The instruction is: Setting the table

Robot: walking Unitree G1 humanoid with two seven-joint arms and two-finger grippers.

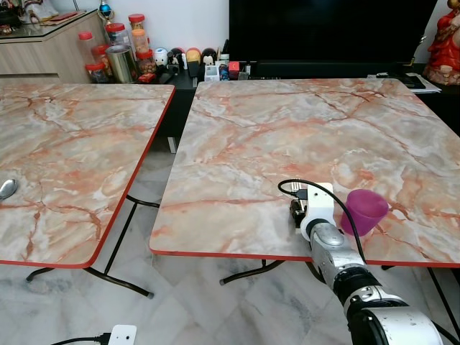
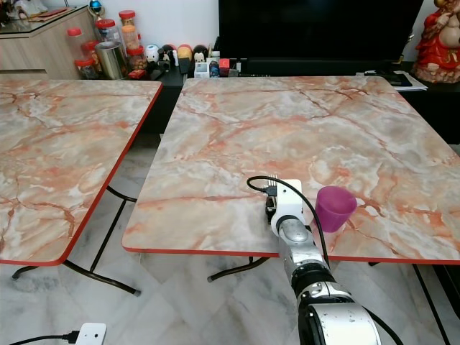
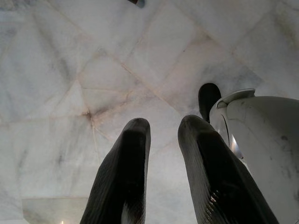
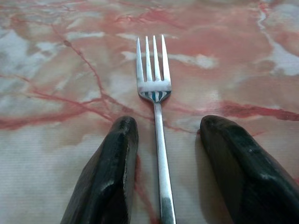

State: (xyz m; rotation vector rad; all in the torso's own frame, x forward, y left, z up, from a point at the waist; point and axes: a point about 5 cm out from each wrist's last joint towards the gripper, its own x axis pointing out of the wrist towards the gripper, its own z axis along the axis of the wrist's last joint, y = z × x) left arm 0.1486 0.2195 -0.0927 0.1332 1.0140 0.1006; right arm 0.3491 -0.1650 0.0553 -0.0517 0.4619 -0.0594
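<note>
Low in the frame, the right gripper [image 4: 166,163] is standing open astride a light, stiff, slippery fork [image 4: 156,107]; pinching mid-handle looks best.

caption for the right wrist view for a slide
Right gripper open, its fingers straddling a fork lying flat on the marbled table.

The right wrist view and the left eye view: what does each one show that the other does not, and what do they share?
The right wrist view alone shows the fork's handle lying flat between the open fingers of the right hand, touching neither. The left eye view alone shows the purple cup beside that wrist, a second table with a spoon at its edge, jars and the dark TV. Both show the fork's tines and the marbled table under the right hand.
</note>
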